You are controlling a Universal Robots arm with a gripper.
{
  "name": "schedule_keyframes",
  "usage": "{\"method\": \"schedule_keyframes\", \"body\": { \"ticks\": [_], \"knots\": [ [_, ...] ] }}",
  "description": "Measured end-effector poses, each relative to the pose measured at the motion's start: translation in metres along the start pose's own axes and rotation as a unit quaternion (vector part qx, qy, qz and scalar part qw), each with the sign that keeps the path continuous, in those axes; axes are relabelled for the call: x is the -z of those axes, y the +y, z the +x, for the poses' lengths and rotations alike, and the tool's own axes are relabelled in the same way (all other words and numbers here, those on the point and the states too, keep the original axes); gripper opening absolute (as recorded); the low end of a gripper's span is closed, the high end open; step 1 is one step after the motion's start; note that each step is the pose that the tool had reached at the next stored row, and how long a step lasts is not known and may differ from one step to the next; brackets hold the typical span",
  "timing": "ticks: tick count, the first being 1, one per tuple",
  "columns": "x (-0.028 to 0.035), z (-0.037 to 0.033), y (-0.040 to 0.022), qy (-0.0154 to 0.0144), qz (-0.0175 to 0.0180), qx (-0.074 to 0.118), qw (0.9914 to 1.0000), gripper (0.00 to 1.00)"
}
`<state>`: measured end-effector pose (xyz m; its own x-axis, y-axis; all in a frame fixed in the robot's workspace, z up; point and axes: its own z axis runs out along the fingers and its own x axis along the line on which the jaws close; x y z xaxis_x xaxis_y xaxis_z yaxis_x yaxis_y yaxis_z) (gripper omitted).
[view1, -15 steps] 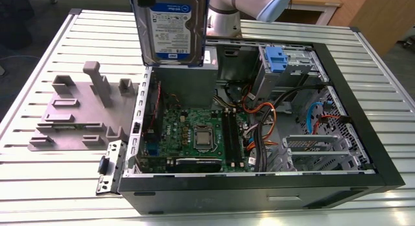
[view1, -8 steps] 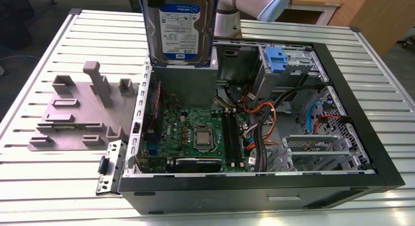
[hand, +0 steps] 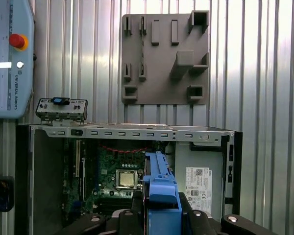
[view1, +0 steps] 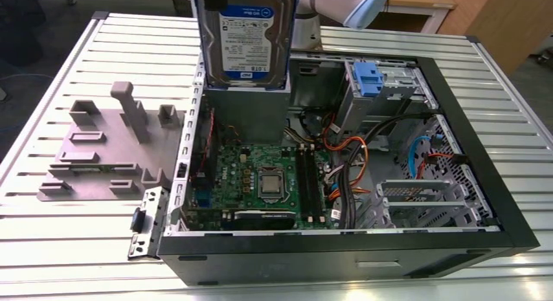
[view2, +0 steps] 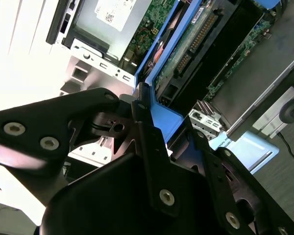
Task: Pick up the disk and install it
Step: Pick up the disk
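1 hand (hand: 161,216) clamped on 1 disk (view1: 246,42), upright above 1 open PC case (view1: 346,257).

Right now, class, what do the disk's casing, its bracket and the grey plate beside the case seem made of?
Disk: probably metal, dull silver-grey casing with paper-like label. Bracket: likely plastic, bright uniform blue, moulded. Grey plate: seemingly plastic, matte, moulded blocks.
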<state>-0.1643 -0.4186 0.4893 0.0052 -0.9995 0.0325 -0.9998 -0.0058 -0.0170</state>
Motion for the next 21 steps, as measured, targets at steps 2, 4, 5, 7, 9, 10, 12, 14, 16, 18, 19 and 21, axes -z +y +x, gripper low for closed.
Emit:
{"method": "schedule_keyframes", "body": {
  "ticks": [2,4,5,7,9,10,12,14,16,18,19,21],
  "knots": [
    [0.0,0.0,-0.0001,0.0,0.0,0.0,1.0,0.36],
    [0.0,0.0,-0.0002,0.0,0.0,0.0,1.0,0.36],
    [0.0,0.0,-0.0003,0.0,0.0,0.0,1.0,0.36],
    [0.0,0.0,-0.0005,0.0,0.0,0.0,1.0,0.36],
    [0.0,0.0,-0.0005,0.0,0.0,0.0,1.0,0.36],
    [0.0,0.0,-0.0005,0.0,0.0,0.0,1.0,0.36],
    [0.0,0.0,-0.0005,0.0,0.0,0.0,1.0,0.36],
    [0.0,0.0,-0.0006,0.0,0.0,0.0,1.0,0.36],
    [0.0,-0.0001,-0.0017,0.0,0.0,0.0,1.0,0.36],
    [-0.0001,0.0,-0.0038,0.0001,0.0,0.0,1.0,0.36],
    [-0.0002,0.0,-0.006,0.0001,0.0,0.0,1.0,0.36],
    [-0.0004,0.0,-0.0097,0.0001,0.0,0.0,1.0,0.36]
  ]
}}
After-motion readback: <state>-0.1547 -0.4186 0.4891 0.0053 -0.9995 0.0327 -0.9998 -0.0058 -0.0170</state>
